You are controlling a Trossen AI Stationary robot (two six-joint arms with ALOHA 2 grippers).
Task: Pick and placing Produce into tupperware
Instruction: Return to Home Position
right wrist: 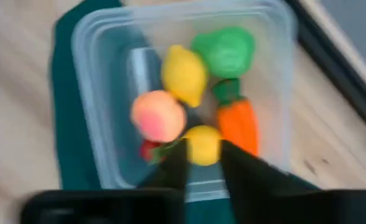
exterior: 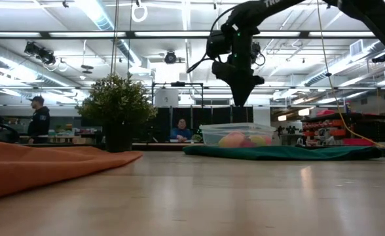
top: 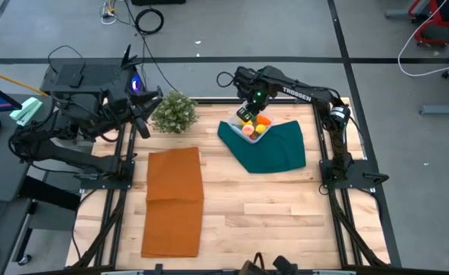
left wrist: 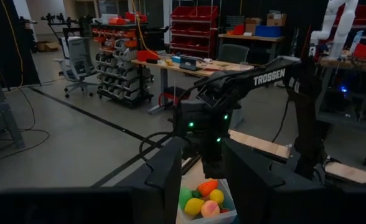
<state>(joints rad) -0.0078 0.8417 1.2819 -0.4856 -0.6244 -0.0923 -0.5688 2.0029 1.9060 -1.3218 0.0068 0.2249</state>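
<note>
L arm sat folded at the table's far-left corner. L gripper (top: 142, 114) was just beside the potted plant (top: 173, 112), fingers apart w/ nothing between them. Orange cloth (top: 173, 200) lay flat on the table (top: 270, 214), on the near side of the plant.

Further right, the dark green cloth (top: 278, 153) carried the tupperware (top: 253, 130) near its far edge. All visible produce was inside the tupperware:
- peach (right wrist: 159, 116)
- strawberry (right wrist: 147, 149), partly hidden beside the peach
- two lemons (right wrist: 184, 74)
- green ball (right wrist: 225, 51)
- carrot (right wrist: 238, 124), w/ its green top toward the ball

R gripper (exterior: 237, 97) hung over the tupperware, pointing down and well clear of the rim in the low view. Its fingers were slightly parted, gripping nothing. In the bkgd, a person (exterior: 40, 119) stood at the room's far left.
</note>
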